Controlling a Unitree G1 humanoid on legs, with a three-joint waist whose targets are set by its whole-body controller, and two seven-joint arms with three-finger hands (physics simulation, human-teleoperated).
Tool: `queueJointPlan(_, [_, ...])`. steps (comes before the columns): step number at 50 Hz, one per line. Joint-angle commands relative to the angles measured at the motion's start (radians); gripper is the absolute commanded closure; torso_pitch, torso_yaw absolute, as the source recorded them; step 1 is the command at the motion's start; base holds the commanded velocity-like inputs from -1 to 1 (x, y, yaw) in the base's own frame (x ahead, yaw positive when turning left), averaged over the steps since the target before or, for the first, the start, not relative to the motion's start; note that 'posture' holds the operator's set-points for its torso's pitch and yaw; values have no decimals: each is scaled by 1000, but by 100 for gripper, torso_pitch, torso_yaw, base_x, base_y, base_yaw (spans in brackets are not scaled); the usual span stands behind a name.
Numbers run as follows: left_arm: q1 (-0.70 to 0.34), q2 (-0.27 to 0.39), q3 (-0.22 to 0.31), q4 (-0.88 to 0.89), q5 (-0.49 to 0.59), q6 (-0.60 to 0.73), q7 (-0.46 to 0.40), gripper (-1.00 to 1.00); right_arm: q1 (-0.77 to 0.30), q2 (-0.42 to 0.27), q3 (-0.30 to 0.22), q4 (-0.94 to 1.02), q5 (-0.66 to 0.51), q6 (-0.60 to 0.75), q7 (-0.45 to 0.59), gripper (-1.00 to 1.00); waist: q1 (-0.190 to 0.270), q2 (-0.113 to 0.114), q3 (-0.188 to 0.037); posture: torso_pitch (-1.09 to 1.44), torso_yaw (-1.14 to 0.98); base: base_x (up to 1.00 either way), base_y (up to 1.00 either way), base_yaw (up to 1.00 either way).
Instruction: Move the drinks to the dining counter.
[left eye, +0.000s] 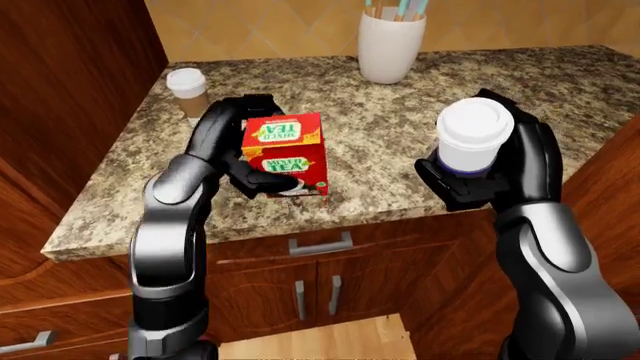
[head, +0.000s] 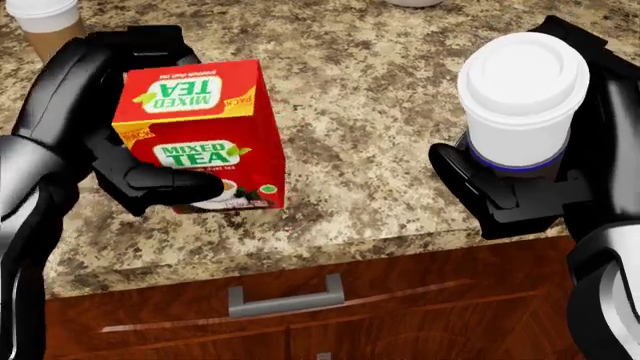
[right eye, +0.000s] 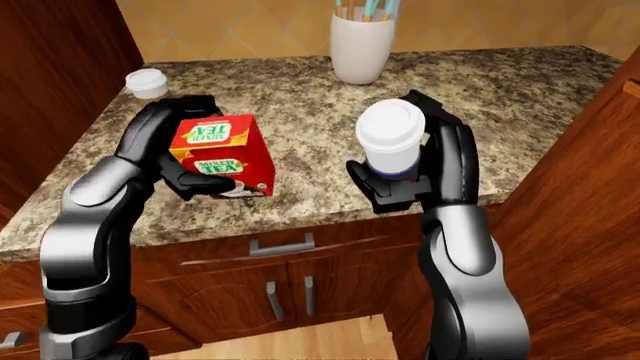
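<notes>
A red Mixed Tea carton is raised just above the speckled granite counter. My left hand is shut on it, thumb across its printed face and fingers behind its top. To the right, my right hand is shut on a white lidded cup with a blue band at its base, held upright above the counter's near edge. A second lidded paper coffee cup stands on the counter at the upper left, beyond the carton.
A white utensil holder stands at the top of the counter. Under the counter are wooden cabinet doors with a grey drawer handle. A tall dark wood panel rises at the left, another wood panel at the right.
</notes>
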Motion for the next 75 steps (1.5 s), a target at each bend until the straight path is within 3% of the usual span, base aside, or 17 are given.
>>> queueJointPlan(1, [-62, 16, 16, -102, -35, 71, 56, 100, -27, -5, -6, -35, -6, -32, 0, 100, -1, 3, -31, 0, 0, 0, 0, 0])
queueJointPlan(17, [-107, 85, 30, -297, -150, 289, 164, 100, -105, -24, -23, -55, 32, 41, -48, 100, -3, 18, -59, 0, 0, -29, 0, 0])
queueJointPlan(23, [-105, 78, 25, -324, -149, 306, 169, 100, -100, -27, -24, -68, 41, 47, -46, 100, -3, -37, -50, 0, 0, -100, 17, 0])
queueJointPlan(30, [-109, 83, 27, -344, -158, 322, 170, 100, -100, -25, -23, -75, 46, 58, -49, 100, 22, 10, -38, 0, 0, -100, 27, 0])
queueJointPlan(33, [-102, 75, 17, -355, -154, 326, 170, 100, -81, -16, -24, -69, 47, 32, -50, 100, 35, 121, -52, 0, 0, -100, 31, 0])
queueJointPlan(39, [-104, 75, 14, -360, -147, 324, 153, 100, -84, -16, -22, -76, 56, 38, -51, 100, 32, 74, -69, 0, 0, -100, 31, 0])
queueJointPlan(46, [-83, 72, 12, -379, -140, 319, 140, 100, -76, -7, -22, -76, 69, 39, -66, 100, -7, 31, -1, 0, 0, -100, 39, 0])
queueJointPlan(49, [-90, 73, 16, -370, -127, 345, 151, 100, -78, -5, -33, -68, 87, 42, -71, 100, -45, -1, -9, 0, 0, -100, 42, 0])
queueJointPlan(51, [-91, 69, 12, -382, -125, 352, 150, 100, -65, -14, -25, -74, 83, 34, -70, 100, -28, -59, -76, 0, 0, -90, 76, 0])
queueJointPlan(53, [-91, 68, 14, -399, -125, 365, 150, 100, -60, -18, -19, -82, 78, 48, -68, 100, -5, -76, -47, 0, 0, -59, 48, 50])
queueJointPlan(56, [-73, 71, 23, -405, -127, 355, 145, 100, -47, -13, -15, -83, 77, 38, -57, 100, -14, 43, 42, 0, 0, -27, 0, 100])
queueJointPlan(59, [-70, 69, 25, -409, -127, 357, 149, 100, -42, -11, -7, -81, 69, 34, -47, 100, -7, 149, 1, 0, 0, -18, 0, 100])
queueJointPlan(60, [-68, 69, 23, -407, -127, 352, 149, 100, -41, -9, -5, -84, 67, 37, -46, 100, 5, 101, 48, 0, 0, -18, 0, 100])
queueJointPlan(64, [-75, 75, 33, -422, -133, 371, 151, 100, -42, -7, -2, -86, 57, 41, -36, 100, 35, 40, -11, 0, 0, -18, 0, 100])
queueJointPlan(71, [-62, 68, 21, -425, -132, 360, 159, 100, -30, -2, -1, -89, 43, 35, -20, 100, 31, -33, 17, 0, 0, -18, 0, 100])
queueJointPlan(73, [-65, 73, 22, -422, -128, 361, 156, 100, -31, -1, -3, -88, 42, 36, -14, 100, 23, -109, -12, 0, 0, -18, 0, 100])
queueJointPlan(75, [-64, 74, 27, -423, -129, 361, 155, 100, -37, -2, -8, -93, 43, 46, -12, 100, 25, -65, 14, 0, 0, -16, 0, 100])
